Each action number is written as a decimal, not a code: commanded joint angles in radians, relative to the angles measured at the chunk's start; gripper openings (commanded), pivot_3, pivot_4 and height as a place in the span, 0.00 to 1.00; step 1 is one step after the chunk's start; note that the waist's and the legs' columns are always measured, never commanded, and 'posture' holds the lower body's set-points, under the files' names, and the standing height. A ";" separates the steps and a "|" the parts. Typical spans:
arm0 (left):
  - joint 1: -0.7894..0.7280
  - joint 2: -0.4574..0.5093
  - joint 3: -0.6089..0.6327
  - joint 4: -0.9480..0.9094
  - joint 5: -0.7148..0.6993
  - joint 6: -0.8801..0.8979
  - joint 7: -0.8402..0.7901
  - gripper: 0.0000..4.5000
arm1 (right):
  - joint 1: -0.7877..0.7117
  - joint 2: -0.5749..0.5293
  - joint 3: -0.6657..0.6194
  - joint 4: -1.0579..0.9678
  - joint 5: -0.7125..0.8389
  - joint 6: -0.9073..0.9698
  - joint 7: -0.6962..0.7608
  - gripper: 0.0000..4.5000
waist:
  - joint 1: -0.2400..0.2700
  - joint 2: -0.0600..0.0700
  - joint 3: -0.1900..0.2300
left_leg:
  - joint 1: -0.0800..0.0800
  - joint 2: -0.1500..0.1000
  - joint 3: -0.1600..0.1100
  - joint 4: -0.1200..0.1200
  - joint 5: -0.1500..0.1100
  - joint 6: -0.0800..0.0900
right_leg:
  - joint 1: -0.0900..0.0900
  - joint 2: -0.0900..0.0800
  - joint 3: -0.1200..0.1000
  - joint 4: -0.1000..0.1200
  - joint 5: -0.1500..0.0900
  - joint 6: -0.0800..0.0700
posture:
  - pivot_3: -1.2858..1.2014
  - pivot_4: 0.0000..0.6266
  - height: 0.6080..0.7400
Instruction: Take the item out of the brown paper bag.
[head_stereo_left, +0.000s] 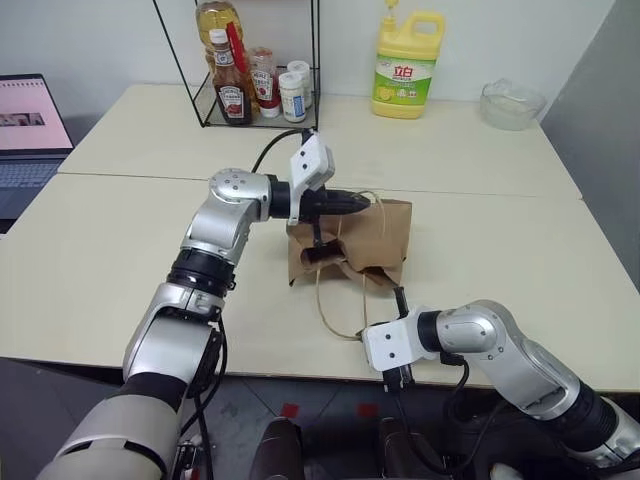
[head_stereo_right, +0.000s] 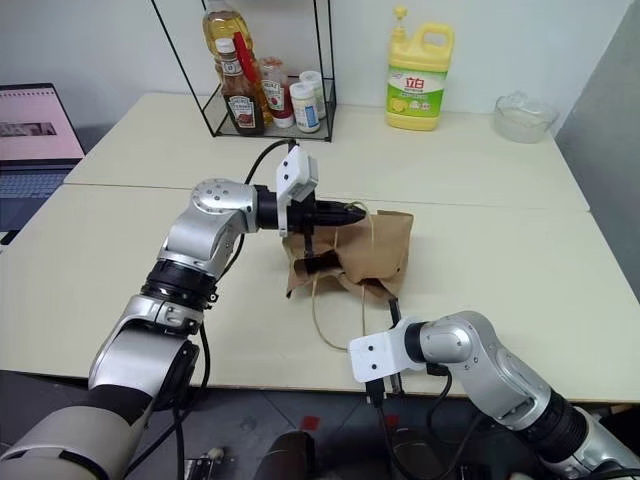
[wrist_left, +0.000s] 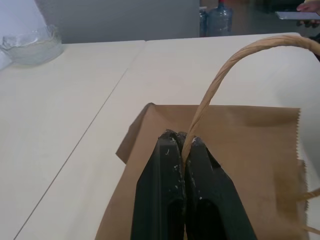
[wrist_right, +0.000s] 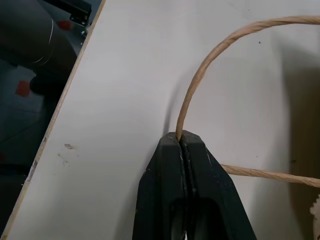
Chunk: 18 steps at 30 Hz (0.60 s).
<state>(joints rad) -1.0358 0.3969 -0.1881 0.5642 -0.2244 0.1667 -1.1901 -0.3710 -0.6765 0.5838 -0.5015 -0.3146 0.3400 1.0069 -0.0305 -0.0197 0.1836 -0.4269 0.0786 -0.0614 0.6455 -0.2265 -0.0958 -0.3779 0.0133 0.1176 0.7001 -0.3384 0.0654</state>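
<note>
We've got the brown paper bag (head_stereo_left: 360, 240) lying crumpled near the middle of the pale counter (head_stereo_left: 480, 165), and both claws are busy on its handles. Up top, the left claw (wrist_left: 184, 137) has its two black fingers pinched together on one tan loop handle (wrist_left: 220, 75), right over the bag's upper edge; from the wrist camera we see the handle rising out from between the fingertips and arching away over the brown paper. Down near the counter's front edge, the right claw (wrist_right: 181, 136) is clamped tight on the other loop handle (wrist_right: 200, 75), which curves off across the bare counter back toward the bag. So the bag sits between the two claws, touched by the left one at its far side and tethered to the right one by that long thin loop (head_stereo_left: 330, 310). As for the item, the small orange bottle, we can't make it out from here; a dark shape shows at a fold in the bag's front (head_stereo_left: 318, 255), but we can't tell what that is. Behind it all, a wire rack (head_stereo_left: 255, 95) holds a ketchup bottle (head_stereo_left: 233, 100) and small jars, a yellow detergent jug (head_stereo_left: 405, 70) stands further along, a glass bowl (head_stereo_left: 510, 103) rests at the far right, and a laptop (head_stereo_left: 30, 125) sits at the left.
</note>
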 joint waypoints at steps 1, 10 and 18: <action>-0.069 -0.003 0.061 -0.012 -0.011 -0.018 0.033 0.00 | 0.016 -0.003 0.021 -0.032 0.002 0.004 0.043 0.00 | 0.000 0.000 0.000 | 0.000 0.000 0.000 0.000 0.000 0.000 | 0.000 0.000 0.000 0.000 0.000 0.000 | 0.52 0.24 1.00; -0.106 -0.008 0.074 0.001 -0.010 -0.009 0.042 0.00 | 0.016 0.001 0.020 -0.035 -0.007 0.008 0.061 0.00 | -0.001 0.000 0.000 | 0.000 0.000 0.000 0.000 0.000 0.000 | 0.000 0.000 0.000 0.000 0.000 0.000 | 0.52 0.24 1.00; -0.125 -0.014 0.088 0.001 -0.007 0.004 0.043 0.00 | 0.012 0.000 0.015 -0.029 -0.015 -0.001 0.070 0.00 | -0.001 0.000 0.000 | 0.003 0.000 -0.001 0.000 0.000 0.000 | 0.004 0.000 -0.001 -0.001 0.000 0.000 | 0.52 0.24 1.00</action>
<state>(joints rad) -1.1254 0.3881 -0.1219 0.5878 -0.2244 0.1708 -1.1490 -0.3609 -0.6730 0.5961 -0.5093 -0.3308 0.3473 1.0611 -0.0315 -0.0200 0.1838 -0.4243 0.0786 -0.0624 0.6452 -0.2263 -0.0961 -0.3742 0.0133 0.1166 0.6992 -0.3384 0.0654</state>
